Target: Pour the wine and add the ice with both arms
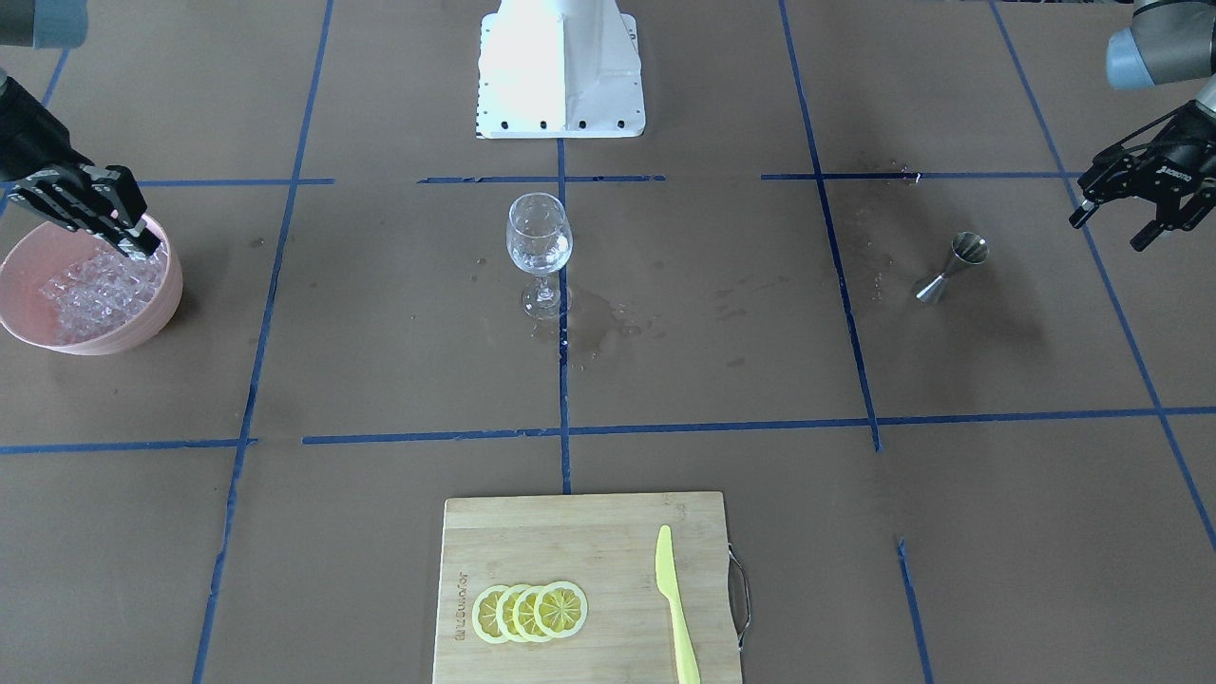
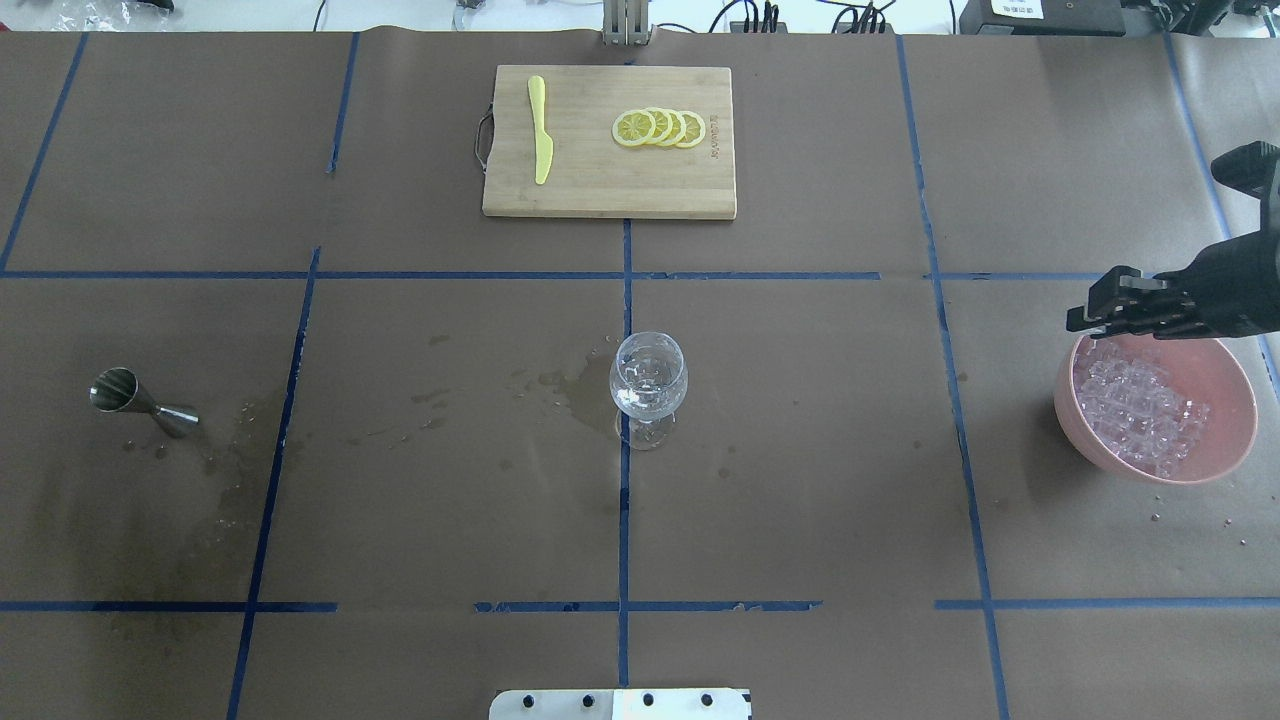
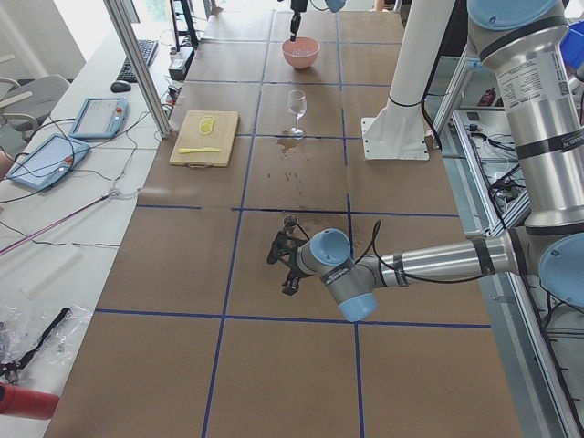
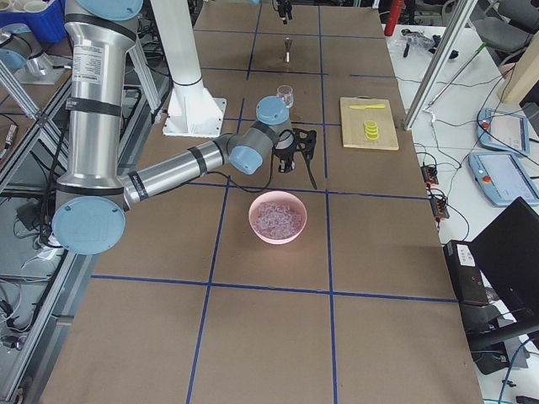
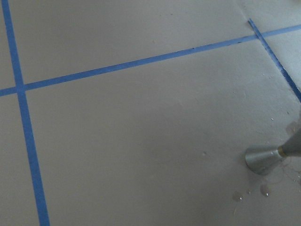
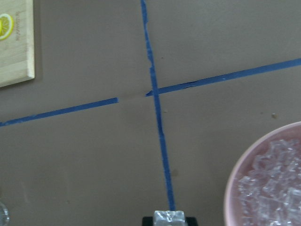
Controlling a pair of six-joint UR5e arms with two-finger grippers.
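Work surface: a table covered in brown paper [image 2: 800, 450], divided into rectangles by blue tape [image 2: 624, 520]. A white pedestal [image 1: 560, 76] stands at the robot's edge. Wet stains [image 2: 570, 385] darken the paper beside the foot of the upright wine glass [image 2: 648, 385] at centre, and more lie around the steel jigger [image 1: 953, 267] on the robot's left. Whether the jigger holds wine cannot be told.

The ice [image 2: 1140, 405] is heaped in a pink bowl [image 2: 1075, 425] on the robot's right. The right gripper [image 1: 136, 242] hangs over the bowl's rim, its fingers closed on one ice cube [image 6: 170, 217]. The left gripper [image 1: 1110, 233] hovers near the jigger, fingers spread and holding nothing.

On the far edge lies a wooden cutting board [image 2: 590, 190] with overlapping lemon slices [image 2: 660, 128] and a yellow knife [image 2: 540, 130].

Surroundings: an aluminium post [image 3: 137, 64] and a white bench with tablets [image 3: 99, 116] and cables.
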